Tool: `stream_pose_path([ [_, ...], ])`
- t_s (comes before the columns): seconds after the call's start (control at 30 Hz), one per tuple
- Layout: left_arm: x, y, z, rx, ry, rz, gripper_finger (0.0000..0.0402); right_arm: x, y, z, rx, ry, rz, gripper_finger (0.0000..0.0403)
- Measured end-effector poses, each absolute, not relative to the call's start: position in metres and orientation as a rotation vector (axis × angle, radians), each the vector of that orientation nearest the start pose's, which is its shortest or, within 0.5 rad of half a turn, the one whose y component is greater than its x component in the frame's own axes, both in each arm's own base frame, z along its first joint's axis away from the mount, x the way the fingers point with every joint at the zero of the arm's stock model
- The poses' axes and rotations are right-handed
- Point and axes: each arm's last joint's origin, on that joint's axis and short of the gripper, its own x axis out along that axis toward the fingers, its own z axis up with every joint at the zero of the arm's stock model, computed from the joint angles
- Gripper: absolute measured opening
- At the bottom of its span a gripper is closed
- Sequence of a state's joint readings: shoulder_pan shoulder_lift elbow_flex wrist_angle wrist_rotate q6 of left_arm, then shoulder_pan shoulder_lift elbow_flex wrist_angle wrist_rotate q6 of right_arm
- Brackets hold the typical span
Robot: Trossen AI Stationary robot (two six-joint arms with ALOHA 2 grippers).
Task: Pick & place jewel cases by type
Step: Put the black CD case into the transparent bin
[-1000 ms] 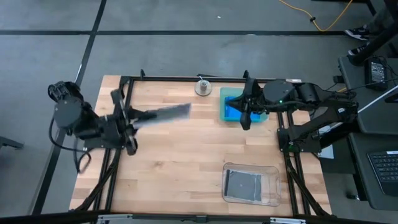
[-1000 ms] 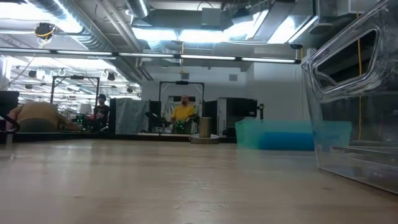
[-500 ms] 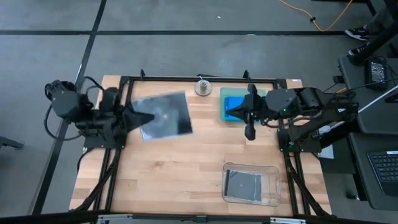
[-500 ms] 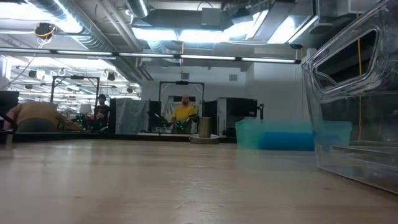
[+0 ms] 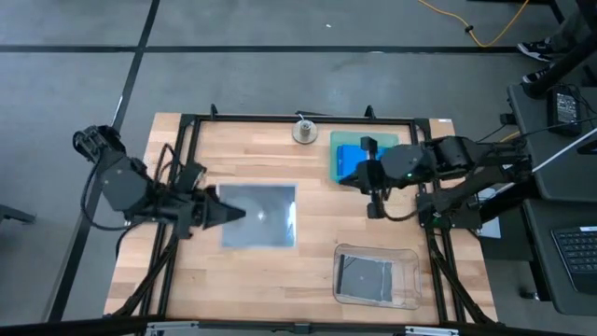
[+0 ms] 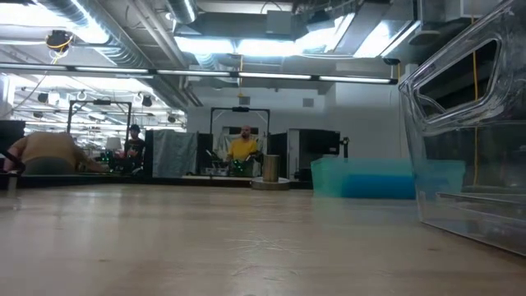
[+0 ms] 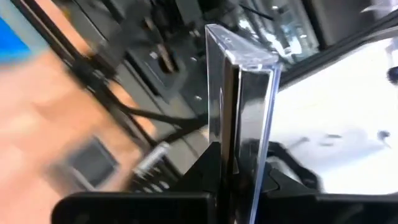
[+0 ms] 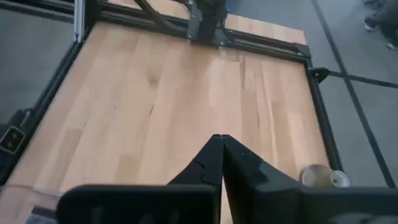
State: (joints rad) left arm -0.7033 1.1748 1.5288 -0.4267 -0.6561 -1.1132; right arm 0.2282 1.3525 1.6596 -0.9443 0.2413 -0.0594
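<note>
A dark grey jewel case (image 5: 261, 216) hangs flat and level high over the table's left middle, with my left gripper (image 5: 231, 215) shut on it. The left wrist view shows it edge-on (image 7: 241, 87). My right gripper (image 5: 373, 207) hovers shut and holding nothing over bare wood just near of the teal tray (image 5: 336, 140), which holds blue jewel cases (image 5: 351, 159). Another dark case (image 5: 364, 276) lies flat in the clear tray (image 5: 409, 280). Neither arm shows in the low view. My left gripper pinches the grey case's two broad faces between its two fingers (image 7: 208, 171), at the middle of the case's left edge (image 5: 224, 215). The fingers come in level from the table's left. The case sticks out past them toward the right, lifted clear of the table.
A small metal cylinder (image 5: 304, 130) stands at the far edge, left of the teal tray. A black frame (image 5: 280, 119) runs around the table. The clear tray (image 6: 468, 140) looms close in the low view, with the teal tray (image 6: 386, 177) behind it. Bare wood lies between the arms.
My left gripper has rolled about its own line and moved toward the near edge. The grey case has turned from edge-up to flat and level, and stays held. My right gripper, still shut, has drawn away from the teal tray toward the near edge.
</note>
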Motion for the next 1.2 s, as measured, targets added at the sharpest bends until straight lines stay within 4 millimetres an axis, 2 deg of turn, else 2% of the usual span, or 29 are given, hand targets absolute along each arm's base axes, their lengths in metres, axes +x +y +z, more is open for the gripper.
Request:
stream_pose_path([
  [0.13,0.185,-0.113,0.474,-0.891,0.086,0.117,0.0017,0.264,0.046,0.435,-0.154,0.576,0.044,0.0043],
  [0.27,0.189,-0.101,0.472,-0.697,0.086,0.187,0.0017,0.276,0.036,0.452,-0.081,0.381,0.124,0.0109],
  [0.4,0.189,-0.093,0.475,-0.516,0.074,0.226,0.0017,0.276,0.017,0.468,0.049,0.24,0.105,0.0184],
  [0.53,0.187,-0.09,0.475,-0.354,0.071,0.277,0.0017,0.28,0.002,0.471,0.196,0.209,0.124,0.0246],
  [0.63,0.187,-0.089,0.476,-0.275,0.077,0.293,0.0017,0.292,-0.001,0.469,0.253,0.184,0.165,0.0272],
  [0.8,0.192,-0.082,0.475,-0.239,0.089,0.298,0.0017,0.325,0.001,0.462,0.294,0.099,0.254,0.0279],
  [1.0,0.198,-0.073,0.474,-0.246,0.106,0.261,0.0017,0.362,0.002,0.442,0.334,0.063,0.272,0.0277],
  [1.1,0.199,-0.072,0.474,-0.235,0.11,0.253,0.0017,0.368,0.006,0.439,0.337,0.054,0.287,0.025],
  [1.2,0.199,-0.073,0.474,-0.232,0.114,0.246,0.0017,0.367,0.009,0.44,0.337,0.051,0.307,0.0192],
])
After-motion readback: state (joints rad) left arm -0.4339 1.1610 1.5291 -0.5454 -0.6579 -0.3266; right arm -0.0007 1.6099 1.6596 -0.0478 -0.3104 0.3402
